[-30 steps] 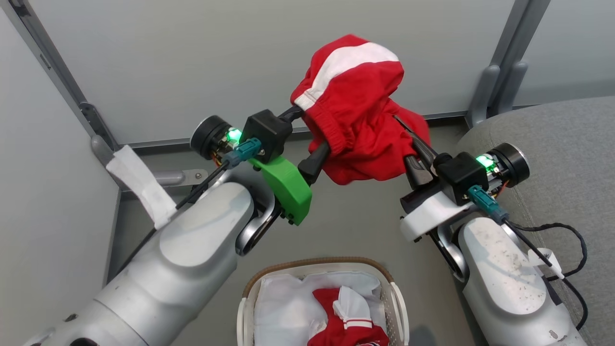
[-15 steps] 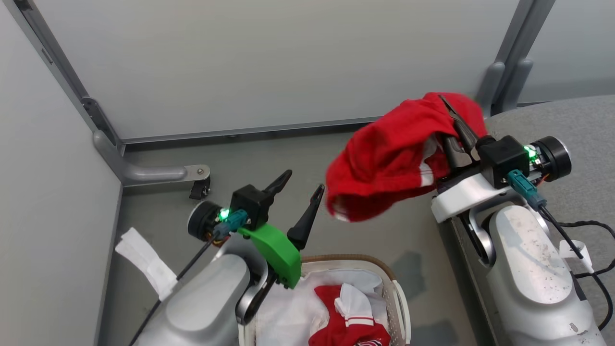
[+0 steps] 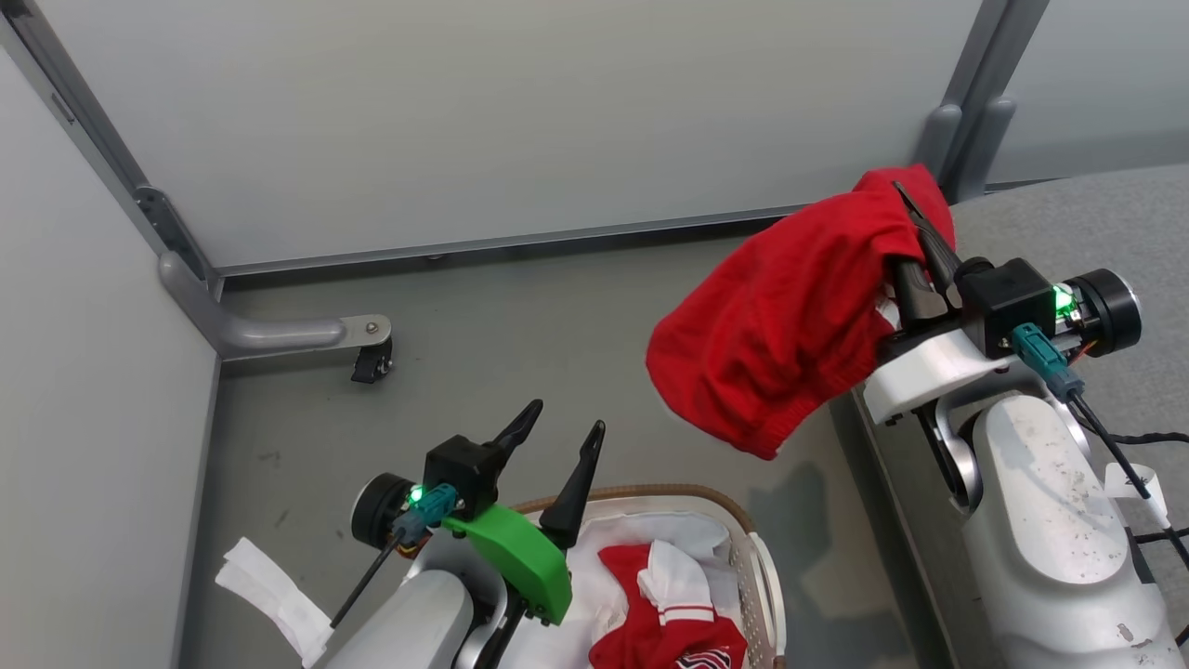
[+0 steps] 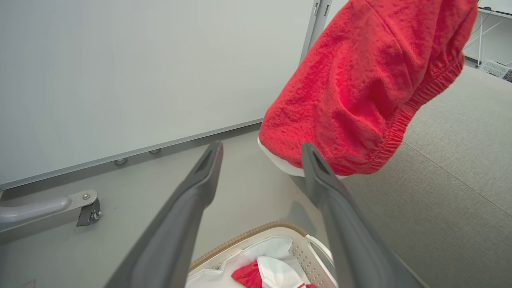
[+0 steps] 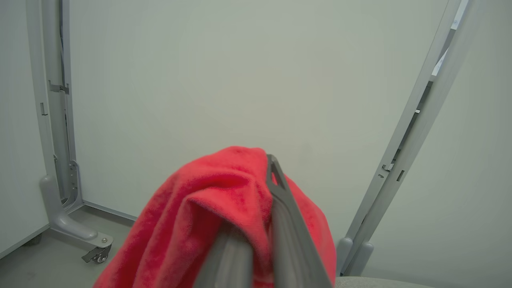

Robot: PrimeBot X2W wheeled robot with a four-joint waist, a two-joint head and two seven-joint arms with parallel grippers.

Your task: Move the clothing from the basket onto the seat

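The right tool (image 3: 906, 200) was clamped shut on a fold of the red garment (image 3: 790, 325). It held the garment high so the loose cloth hung free of the floor (image 3: 511, 316) and could swing across without dragging. The garment drooped in the air beside the near edge of the grey seat (image 3: 1068, 223), most of it over the floor rather than the cushion. I judged this to be the carry, with the drop not yet made.

The left tool (image 3: 565, 418) hovered just above the brown rim of the basket (image 3: 669, 491), its two fingers spread wide, gripping nothing and touching nothing. It was probably parked there ready for another pick. More red and white clothing (image 3: 650, 632) lay bunched in the basket on the white liner (image 3: 594, 576), waiting its turn.
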